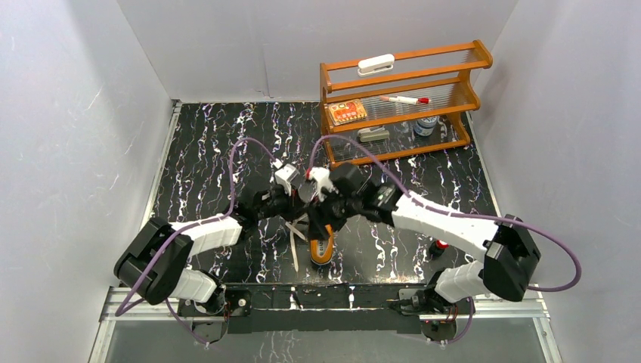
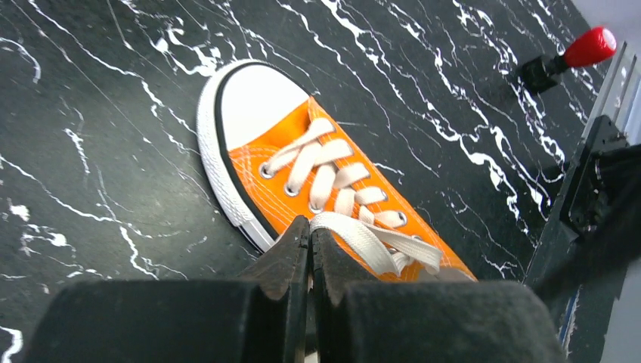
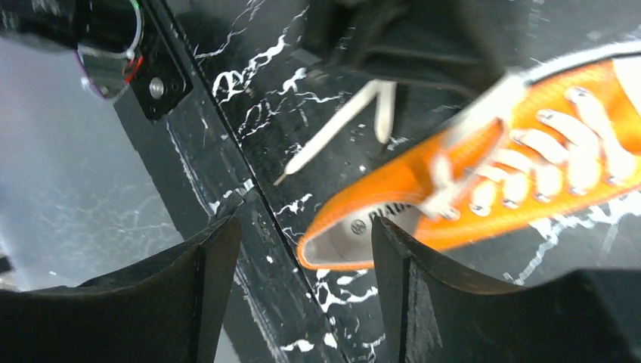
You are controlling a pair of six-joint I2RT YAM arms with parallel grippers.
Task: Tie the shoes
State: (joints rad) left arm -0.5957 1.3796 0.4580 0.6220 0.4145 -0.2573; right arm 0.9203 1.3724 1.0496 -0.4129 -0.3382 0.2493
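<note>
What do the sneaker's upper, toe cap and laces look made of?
The upper looks like matte orange canvas, with stitching visible. The toe cap is smooth white, probably rubber. The laces are flat white woven fabric; fibre unclear.

Print on the sneaker insole [image 3: 336, 246] is blurred; unreadable.

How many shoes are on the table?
1. The orange sneaker lies on the table near the middle of its front edge, partly covered from above; no second shoe shows.

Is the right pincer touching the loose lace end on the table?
Apart. Right wrist view shows bare table between the lace end and the open right pincer.
</note>
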